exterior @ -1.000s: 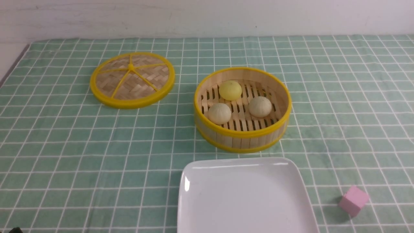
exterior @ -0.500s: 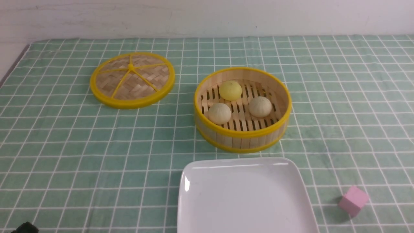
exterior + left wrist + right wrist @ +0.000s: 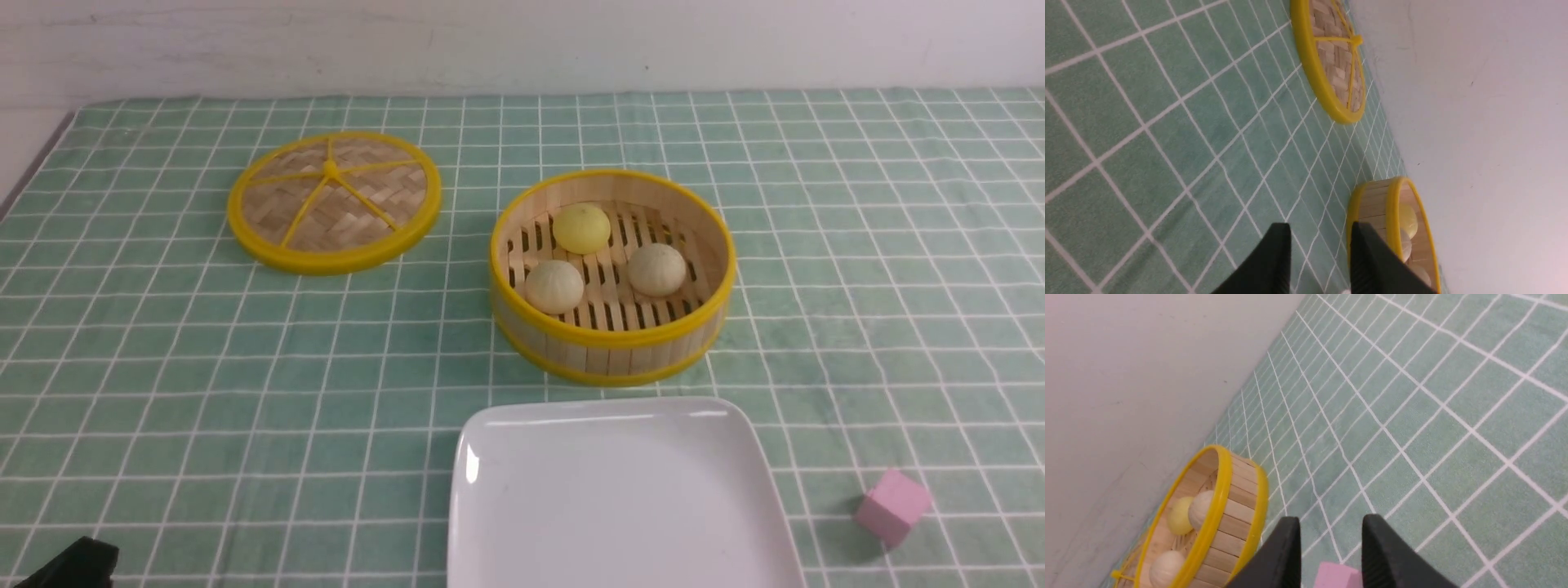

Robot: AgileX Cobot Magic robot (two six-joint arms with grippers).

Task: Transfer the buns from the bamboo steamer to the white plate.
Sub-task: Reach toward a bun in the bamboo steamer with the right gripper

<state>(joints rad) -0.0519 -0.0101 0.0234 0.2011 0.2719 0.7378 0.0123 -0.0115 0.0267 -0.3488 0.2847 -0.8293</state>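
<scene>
The bamboo steamer [image 3: 612, 339] stands mid-table with three buns inside: a pale yellow one [image 3: 581, 228] at the back and two cream-white ones [image 3: 554, 286] [image 3: 657, 269] in front. Just in front of it lies the white plate [image 3: 612, 498], with nothing on it. A dark part of my left gripper [image 3: 77, 563] shows at the bottom left corner, far from the steamer. In the left wrist view the left gripper [image 3: 1321, 228] is open and holds nothing, with the steamer [image 3: 1376, 204] beyond it. My right gripper [image 3: 1331, 520] is open too, out of the front view, with the steamer [image 3: 1237, 506] off to one side.
The flat woven lid [image 3: 333, 200] lies at the back left. A pink cube [image 3: 891, 505] sits right of the plate and shows on the cloth just beyond the right fingers [image 3: 1337, 575]. A green checked cloth covers the table; a white wall runs behind.
The dark tip of my left gripper has come further into the front view at the bottom left corner. The steamer, buns, plate, lid and cube have not moved.
</scene>
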